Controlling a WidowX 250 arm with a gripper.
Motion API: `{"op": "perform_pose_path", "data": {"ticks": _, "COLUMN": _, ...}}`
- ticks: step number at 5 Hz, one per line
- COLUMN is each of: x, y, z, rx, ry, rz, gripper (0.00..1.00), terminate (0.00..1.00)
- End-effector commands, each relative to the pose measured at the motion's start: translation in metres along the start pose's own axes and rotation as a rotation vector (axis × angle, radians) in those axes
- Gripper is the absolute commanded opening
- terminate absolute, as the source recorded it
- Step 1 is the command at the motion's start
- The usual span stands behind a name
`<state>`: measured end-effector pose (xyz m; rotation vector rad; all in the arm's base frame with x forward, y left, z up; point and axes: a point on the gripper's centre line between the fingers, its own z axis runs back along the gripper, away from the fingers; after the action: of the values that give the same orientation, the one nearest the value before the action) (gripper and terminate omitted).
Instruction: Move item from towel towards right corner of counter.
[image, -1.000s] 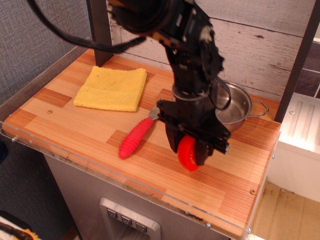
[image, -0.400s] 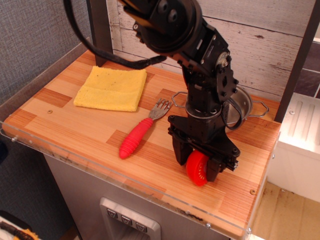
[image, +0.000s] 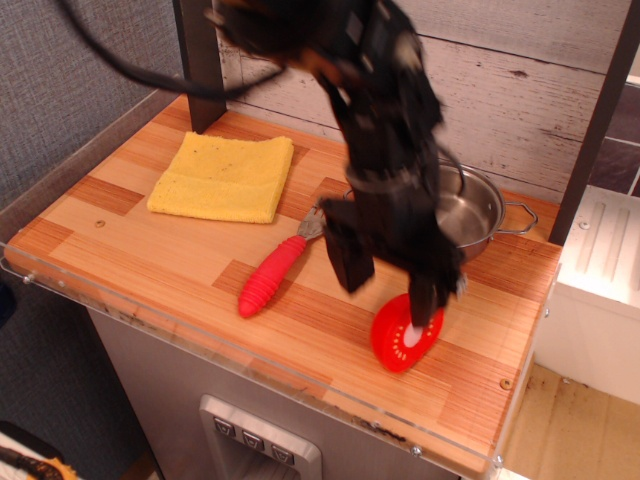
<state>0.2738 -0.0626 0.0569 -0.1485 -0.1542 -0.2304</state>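
The tool (image: 388, 283), fingers spread, hangs just above the red toy (image: 405, 335), well right of the towel (image: 223, 177).

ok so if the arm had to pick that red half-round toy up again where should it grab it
Probably across the thin red rim of the red toy, coming down from above. It sits tilted on the counter with its flat, pale-centred face turned toward the camera, so one finger could go on that face and one on the rounded back. The open gripper is already just above it.
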Motion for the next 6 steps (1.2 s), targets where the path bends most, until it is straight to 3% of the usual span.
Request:
{"op": "perform_pose_path", "data": {"ticks": 1, "x": -0.02, "y": 0.059, "z": 0.081, "rx": -0.065, "ry": -0.156, "rz": 0.096, "gripper": 1.0, "terminate": 0.0}}
{"op": "perform_pose_path", "data": {"ticks": 2, "x": -0.028, "y": 0.087, "z": 0.086, "rx": 0.114, "ry": -0.063, "rz": 0.163, "gripper": 1.0, "terminate": 0.0}}
{"op": "perform_pose_path", "data": {"ticks": 3, "x": -0.04, "y": 0.105, "z": 0.08, "rx": 0.217, "ry": -0.009, "rz": 0.192, "gripper": 1.0, "terminate": 0.0}}
{"op": "perform_pose_path", "data": {"ticks": 4, "x": -0.045, "y": 0.112, "z": 0.077, "rx": 0.213, "ry": 0.002, "rz": 0.206, "gripper": 1.0, "terminate": 0.0}}
{"op": "perform_pose_path", "data": {"ticks": 5, "x": -0.05, "y": 0.12, "z": 0.084, "rx": 0.123, "ry": 0.003, "rz": 0.218, "gripper": 1.0, "terminate": 0.0}}
{"op": "perform_pose_path", "data": {"ticks": 6, "x": -0.05, "y": 0.12, "z": 0.084, "rx": 0.123, "ry": 0.003, "rz": 0.218, "gripper": 1.0, "terminate": 0.0}}
